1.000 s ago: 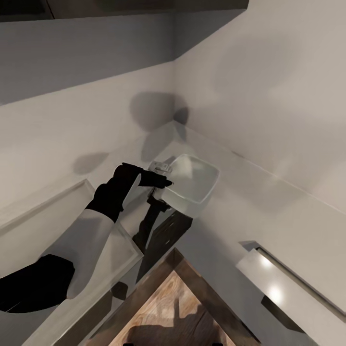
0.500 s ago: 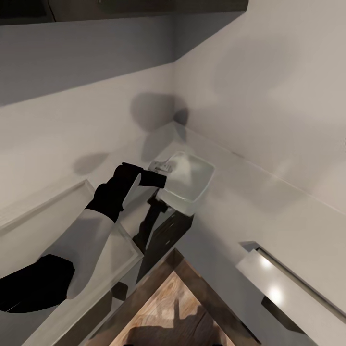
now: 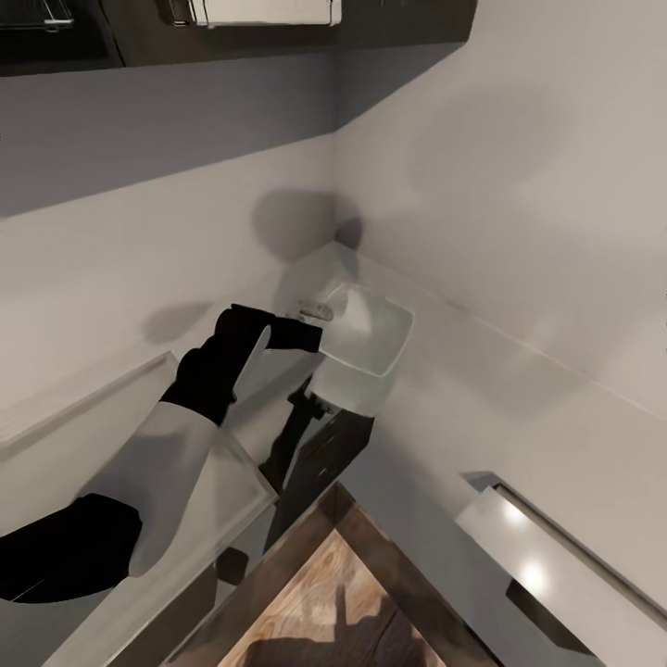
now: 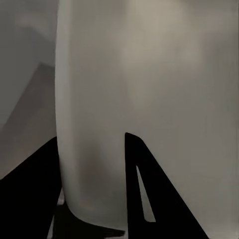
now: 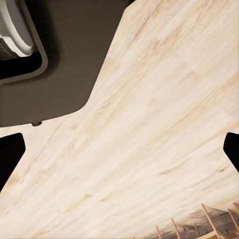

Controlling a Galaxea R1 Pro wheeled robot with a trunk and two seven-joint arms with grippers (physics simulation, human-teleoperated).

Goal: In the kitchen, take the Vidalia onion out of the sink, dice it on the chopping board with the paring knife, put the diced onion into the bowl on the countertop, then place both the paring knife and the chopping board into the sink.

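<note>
Basically, left gripper [image 3: 313, 335] jaws clamp the bowl [image 3: 369, 350] rim (contents hidden), lifted off the worktop [image 3: 482, 408]; right gripper [image 5: 119, 149] jaws spread wide.

Bowl [image 3: 366, 347] higher, tilted in left pincer [image 3: 315, 335]

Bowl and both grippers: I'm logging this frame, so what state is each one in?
bowl: lifted off the countertop, tilted, gripped at its rim.
left gripper: shut on the bowl's rim.
right gripper: open, holding nothing, above a wooden floor.
</note>
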